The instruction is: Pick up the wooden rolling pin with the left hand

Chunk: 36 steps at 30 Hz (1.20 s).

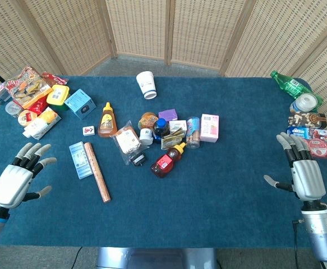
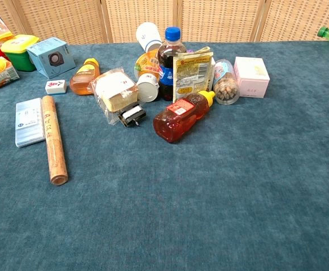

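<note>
The wooden rolling pin (image 1: 97, 171) (image 2: 54, 139) is a plain light-brown cylinder lying flat on the blue cloth, running from far to near, left of centre. My left hand (image 1: 21, 178) hovers at the near left, well to the left of the pin, fingers spread and holding nothing. My right hand (image 1: 303, 172) stands at the near right, fingers spread and empty. Neither hand shows in the chest view.
A pale blue flat pack (image 1: 79, 159) (image 2: 29, 121) lies right beside the pin on its left. A red honey bottle (image 1: 168, 160), black clip (image 1: 137, 159) and bagged food (image 1: 127, 140) lie to its right. Snack packs (image 1: 31, 98) crowd the far left; bottles and tubs (image 1: 306, 103) line the right edge.
</note>
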{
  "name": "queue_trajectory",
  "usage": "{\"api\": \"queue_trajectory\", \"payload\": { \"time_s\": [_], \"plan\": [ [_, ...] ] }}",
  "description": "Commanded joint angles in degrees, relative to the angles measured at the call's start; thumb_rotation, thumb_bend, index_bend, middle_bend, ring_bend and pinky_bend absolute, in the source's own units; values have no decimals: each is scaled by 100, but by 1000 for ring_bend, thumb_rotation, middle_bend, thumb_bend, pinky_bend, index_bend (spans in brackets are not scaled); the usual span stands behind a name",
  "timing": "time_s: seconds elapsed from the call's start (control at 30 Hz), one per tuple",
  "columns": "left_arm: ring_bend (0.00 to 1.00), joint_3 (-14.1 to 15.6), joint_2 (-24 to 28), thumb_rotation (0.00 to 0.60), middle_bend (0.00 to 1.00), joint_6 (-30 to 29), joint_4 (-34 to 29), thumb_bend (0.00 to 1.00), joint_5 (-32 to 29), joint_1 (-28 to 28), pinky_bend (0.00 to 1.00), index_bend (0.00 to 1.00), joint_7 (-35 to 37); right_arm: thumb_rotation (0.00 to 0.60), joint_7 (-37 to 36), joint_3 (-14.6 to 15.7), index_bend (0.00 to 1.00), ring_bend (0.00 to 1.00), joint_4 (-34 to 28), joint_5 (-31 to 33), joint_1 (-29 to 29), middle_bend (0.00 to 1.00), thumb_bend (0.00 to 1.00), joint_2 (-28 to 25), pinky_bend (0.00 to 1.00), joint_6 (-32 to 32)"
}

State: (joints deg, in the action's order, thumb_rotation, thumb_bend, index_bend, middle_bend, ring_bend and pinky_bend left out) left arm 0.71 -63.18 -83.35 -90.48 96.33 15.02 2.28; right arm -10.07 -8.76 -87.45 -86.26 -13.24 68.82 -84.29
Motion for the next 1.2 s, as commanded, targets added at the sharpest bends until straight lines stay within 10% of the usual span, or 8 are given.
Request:
{"api": "queue_trajectory", "payload": {
  "time_s": [0.03, 0.37, 0.57, 1.2],
  "plan": [
    [0, 6, -6, 600, 0, 12, 8, 224, 18, 4, 0, 274, -9, 600, -4, 3, 0, 0, -2, -6, 2, 0, 0, -3, 0, -3],
    [0, 106, 81, 600, 0, 244, -94, 226, 224, 144, 0, 253, 100, 600, -65, -12, 0, 0, -17, 21, 10, 0, 0, -17, 0, -6],
    [0, 305, 341, 600, 0, 771, -58, 225, 517, 440, 0, 80, 112, 600, -70, -12, 0, 0, -23, 40, 15, 0, 0, -21, 0, 6],
    [0, 426, 276, 600, 0, 2412, 173, 219, 1242, 1815, 102, 167, -130, 600, -89, -26, 0, 0, -67, 99, 18, 0, 0, -31, 0, 49]
  ]
}}
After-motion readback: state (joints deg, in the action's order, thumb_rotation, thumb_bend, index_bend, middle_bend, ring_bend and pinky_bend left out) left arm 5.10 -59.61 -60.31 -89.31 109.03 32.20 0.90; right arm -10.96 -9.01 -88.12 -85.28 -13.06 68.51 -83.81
